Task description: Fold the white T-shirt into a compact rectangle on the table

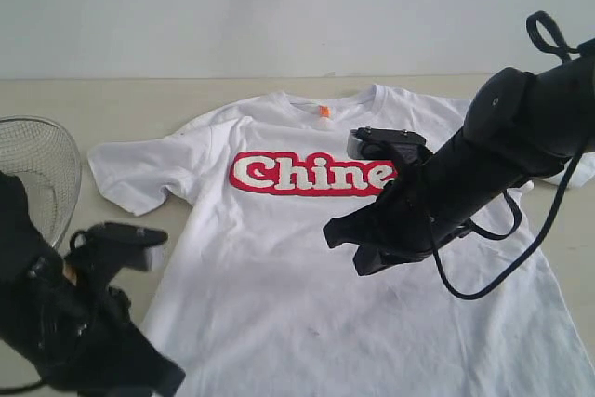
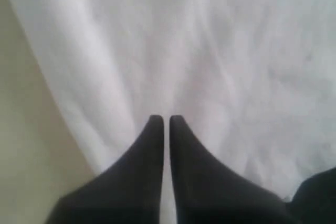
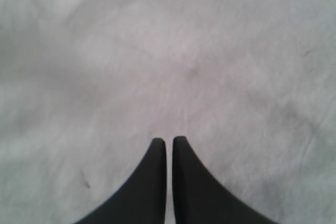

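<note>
**As a white short-sleeved cotton T-shirt lies spread on a pale beige wood-look table, two black robot arms reach over it**

The table is broad, flat and matte with faint grain. It meets a plain pale wall at its far side. The T-shirt covers most of the middle, front up and unfolded, with its neck towards the wall. Its cloth is soft with shallow wrinkles. One sleeve spreads out flat; the other is mostly hidden behind the right arm. This is a thick, jointed black limb with a looping black cable, held above the chest. The left arm, equally bulky, sits at the shirt's near side edge.

A round metal wire-mesh basket stands on the table beside the spread sleeve. It is cut off by the frame, and its contents cannot be told.

Puffy red-and-white lettering reads "Chine", the rest covered by the arm. A small orange tag marks the neckline.

The wrist views show the pincers. The left gripper has two smooth, tapered black fingers closed to a hairline gap and holds nothing. It is over the shirt's edge, beside a strip of table. The right gripper is likewise closed and empty, over plain cloth with tiny dark specks. Whether either touches the fabric cannot be told.
</note>
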{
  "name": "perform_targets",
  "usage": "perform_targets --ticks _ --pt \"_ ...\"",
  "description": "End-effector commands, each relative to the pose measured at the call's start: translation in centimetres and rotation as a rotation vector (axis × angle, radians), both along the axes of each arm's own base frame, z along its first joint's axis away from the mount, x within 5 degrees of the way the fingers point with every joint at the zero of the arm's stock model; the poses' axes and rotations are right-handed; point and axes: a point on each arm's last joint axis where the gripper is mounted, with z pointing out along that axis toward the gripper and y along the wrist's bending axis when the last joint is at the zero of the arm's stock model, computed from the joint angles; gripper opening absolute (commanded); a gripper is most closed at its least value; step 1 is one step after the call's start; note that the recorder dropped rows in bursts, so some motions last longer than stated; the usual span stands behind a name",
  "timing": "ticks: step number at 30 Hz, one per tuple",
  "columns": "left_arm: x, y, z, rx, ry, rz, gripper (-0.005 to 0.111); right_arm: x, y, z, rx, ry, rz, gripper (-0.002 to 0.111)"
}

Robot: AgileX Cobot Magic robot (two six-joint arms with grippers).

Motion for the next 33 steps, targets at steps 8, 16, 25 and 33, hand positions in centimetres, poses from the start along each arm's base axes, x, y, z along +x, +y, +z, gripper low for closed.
perform_targets --ticks 8,16,25,33 --pt "12.5 4.2 8.5 -0.034 -0.437 0.182 0.005 0.2 0.0 0.3 0.001 -0.027 -0.006 0.0" --pt "24.7 3.3 7.8 -0.016 -0.429 0.082 0.005 0.1 0.1 0.3 0.002 -0.026 0.0 0.0" --pt "32.2 2.6 3.2 0.031 -0.329 0.066 0.005 0.1 0.1 0.3 0.0 -0.031 0.01 0.0" --pt "33.2 3.0 -0.7 0.126 -0.266 0.043 0.005 0.2 0.0 0.3 -0.005 -0.044 0.01 0.0"
